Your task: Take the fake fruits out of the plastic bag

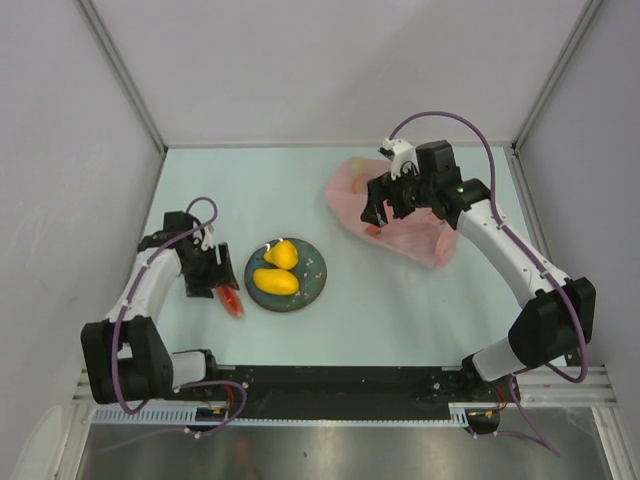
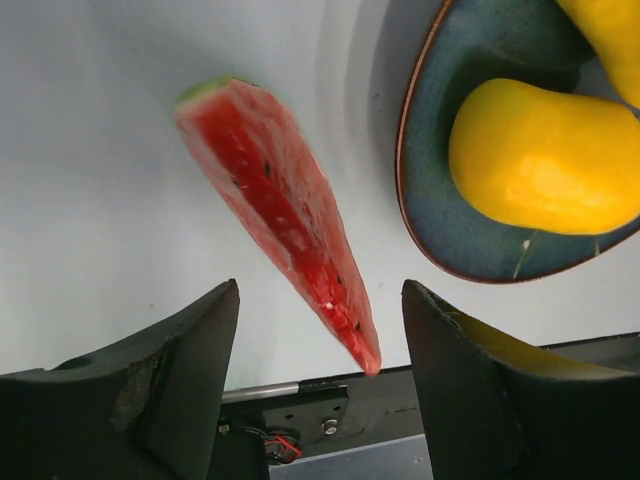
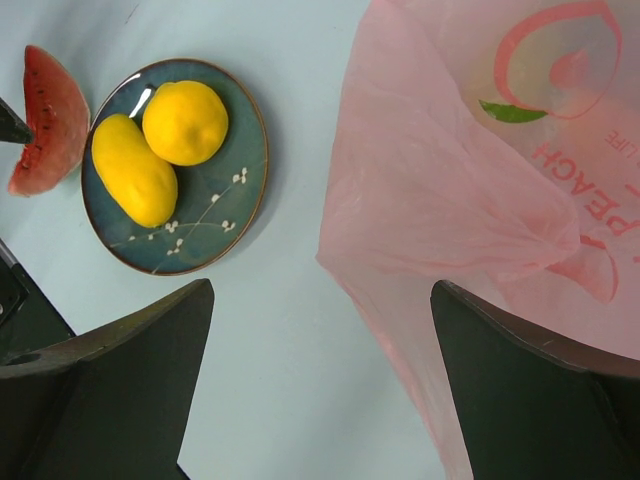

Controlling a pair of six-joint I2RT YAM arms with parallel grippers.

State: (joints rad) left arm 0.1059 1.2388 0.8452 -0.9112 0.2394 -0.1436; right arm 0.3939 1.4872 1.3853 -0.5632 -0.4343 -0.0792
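Observation:
The pink plastic bag (image 1: 400,220) lies crumpled at the back right; it also shows in the right wrist view (image 3: 470,190). My right gripper (image 1: 378,212) hovers open over its left edge, holding nothing (image 3: 320,380). Two yellow mangoes (image 1: 276,268) lie on the dark blue plate (image 1: 312,282), also seen from the right wrist (image 3: 160,150). A red watermelon slice (image 1: 231,300) lies on the table left of the plate (image 2: 285,215). My left gripper (image 1: 205,280) is open just above and beside the slice, not touching it (image 2: 320,340). Other fruits are hidden.
Grey side walls enclose the pale table. The black rail (image 1: 340,385) with the arm bases runs along the near edge, close behind the watermelon slice's tip (image 2: 300,400).

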